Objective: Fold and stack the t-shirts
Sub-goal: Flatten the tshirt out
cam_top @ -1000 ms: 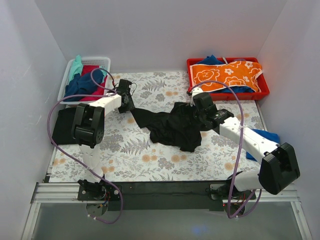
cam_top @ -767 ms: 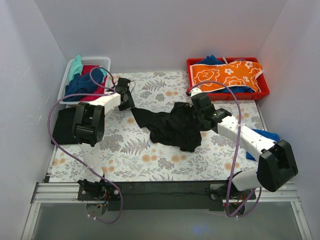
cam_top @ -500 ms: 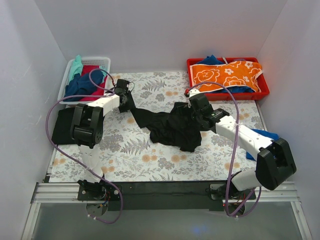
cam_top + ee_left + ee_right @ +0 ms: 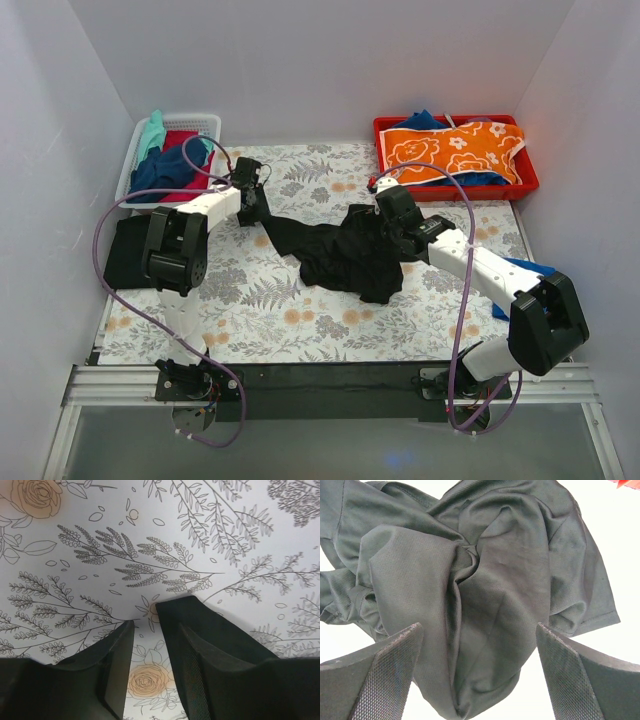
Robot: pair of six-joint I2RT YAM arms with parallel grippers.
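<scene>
The left wrist view alone shows the left gripper (image 4: 148, 615), jaws slightly parted and empty, over the fern covering (image 4: 200, 530). The right wrist view shows the right gripper (image 4: 479, 627) spread wide above the crumpled black t-shirt (image 4: 510, 580) mid-table. Overhead adds one folded black shirt (image 4: 130, 250) at the left edge, one blue shirt (image 4: 525, 272) at the right edge, one basket (image 4: 200, 120) and one tray (image 4: 381, 150).

Lab test cell: white enclosure walls (image 4: 320, 70).

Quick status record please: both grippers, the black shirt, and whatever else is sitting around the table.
Left gripper: narrowly open, empty, over fern-patterned table covering
Right gripper: wide open, empty, above the shirt
Crumpled black cloth t-shirt: unfolded, mid-table
White lattice basket: far left, mixed clothes inside
Red plastic tray: far right, orange flowered garment on top
Flat black cloth: left edge
</scene>
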